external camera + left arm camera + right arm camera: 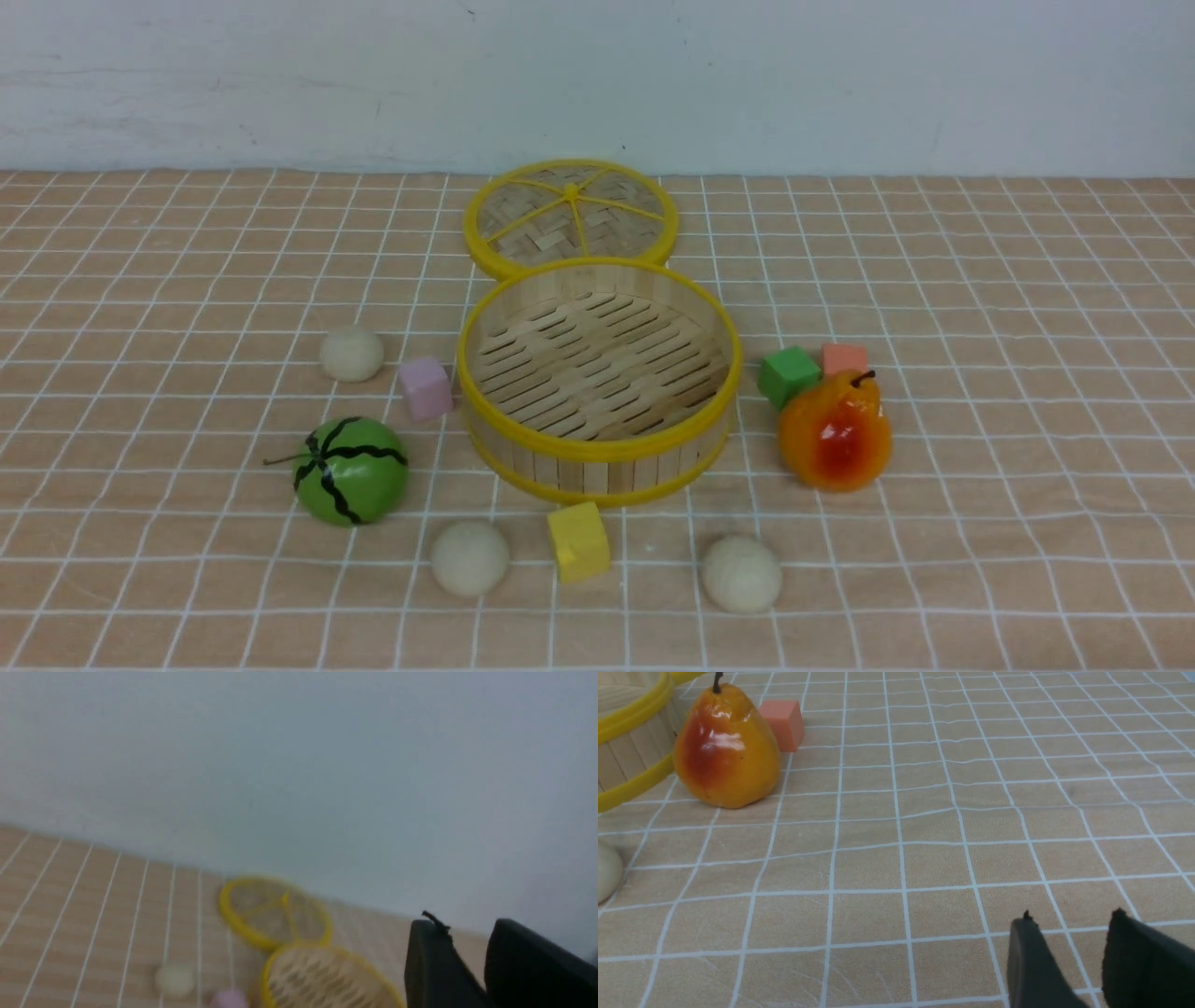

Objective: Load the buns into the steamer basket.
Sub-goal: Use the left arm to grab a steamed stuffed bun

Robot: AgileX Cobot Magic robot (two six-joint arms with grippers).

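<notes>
Three cream-white buns lie on the checked cloth in the front view: one at the left (352, 354), one at the front left (470, 557), one at the front right (741, 573). The steamer basket (597, 455) stands empty in the middle. Neither gripper shows in the front view. In the left wrist view my left gripper (465, 926) is open and empty, raised, with the basket (327, 975) and the left bun (174, 980) blurred beyond it. In the right wrist view my right gripper (1071, 917) is open and empty over bare cloth; the front right bun (605, 870) shows at the frame's edge.
The flat woven lid (570, 217) lies behind the basket. A green watermelon toy (352, 469) and a pink cube (426, 388) sit left of it, a yellow cube (578, 541) in front. A pear (834, 443), a green cube (789, 375) and an orange cube (845, 358) sit right.
</notes>
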